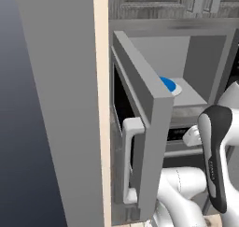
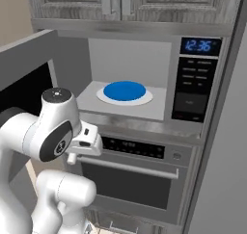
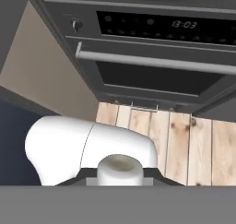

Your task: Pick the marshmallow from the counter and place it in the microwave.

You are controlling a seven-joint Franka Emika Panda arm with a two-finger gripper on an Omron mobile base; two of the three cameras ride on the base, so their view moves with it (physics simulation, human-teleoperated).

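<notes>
The marshmallow (image 3: pixel 118 169), a small white stubby cylinder, sits between my dark fingertips at the bottom of the hand view, and the gripper (image 3: pixel 118 176) is shut on it. The hand (image 2: pixel 85 140) hangs in front of the oven, just below the microwave's sill. The microwave (image 2: pixel 193 127) stands open, and its door (image 1: pixel 142 109) is swung out to the left. Inside it a blue disc (image 2: pixel 124 90) lies on the white turntable (image 2: pixel 146 98). To the right is the black keypad (image 2: pixel 195 86) with a blue clock. The counter is out of view.
An oven (image 2: pixel 132 177) with a bar handle (image 3: pixel 152 61) and a dark window sits under the microwave. A tall grey panel (image 2: pixel 226 151) rises on the right, and wood cabinets (image 2: pixel 120 2) hang above. Wooden floor (image 3: pixel 184 144) lies below.
</notes>
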